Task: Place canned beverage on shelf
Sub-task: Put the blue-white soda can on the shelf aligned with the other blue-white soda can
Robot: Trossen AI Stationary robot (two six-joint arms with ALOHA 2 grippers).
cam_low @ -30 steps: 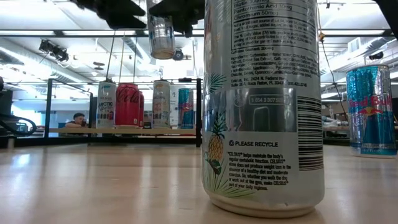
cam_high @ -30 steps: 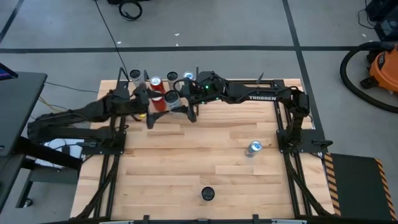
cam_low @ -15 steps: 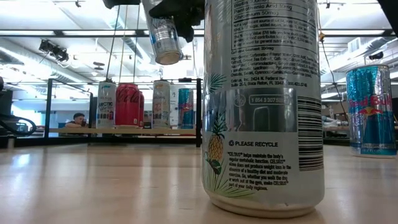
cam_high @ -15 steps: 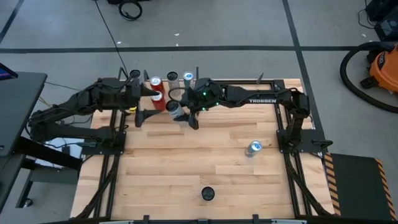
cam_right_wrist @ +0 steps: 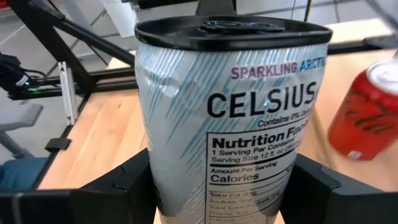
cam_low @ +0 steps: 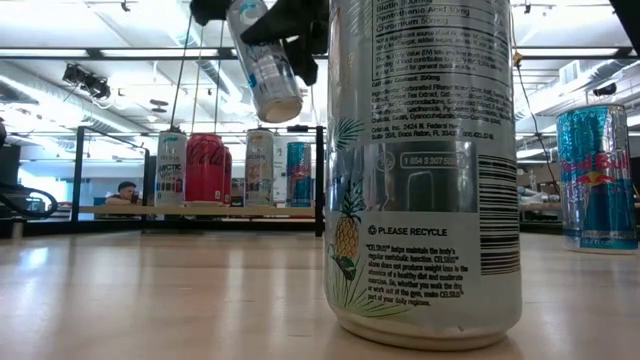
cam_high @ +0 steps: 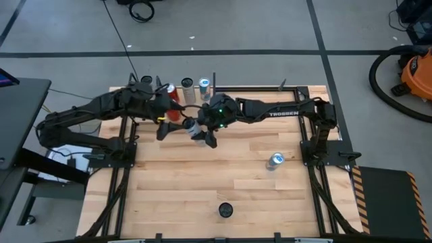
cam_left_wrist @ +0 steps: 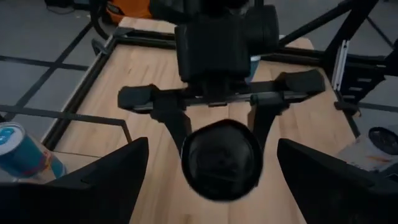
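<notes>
A white-and-blue Celsius can (cam_right_wrist: 230, 118) is in my right gripper (cam_high: 202, 131), in the air near the shelf's right end; it shows tilted in the low view (cam_low: 265, 60). The shelf (cam_low: 200, 208), a pale board with black uprights, stands at the table's far left and carries several cans, a red one (cam_low: 205, 168) among them. My left gripper (cam_high: 169, 123) is wide open just left of the held can, facing its top (cam_left_wrist: 221, 158) and touching nothing. My right gripper pinches the Celsius can's side wall (cam_right_wrist: 155, 186) between its two fingers (cam_right_wrist: 118, 193), one on either side. The fingers come from the table's right and lie across the can. The can is lifted clear of the table and tilted, with its bottom end (cam_low: 280, 108) lowest.
A Red Bull can (cam_high: 276, 160) stands on the table at the right. A tall Celsius can (cam_high: 225, 210) stands near the front edge, close to the low camera (cam_low: 425, 170). Bare wooden table (cam_high: 202, 182) lies between them. A person (cam_low: 125, 192) shows in the room behind.
My right gripper has carried the can a little toward the table's near edge and down, and has tipped it from upright to tilted. My left gripper has moved only a little and is still beside the can.
</notes>
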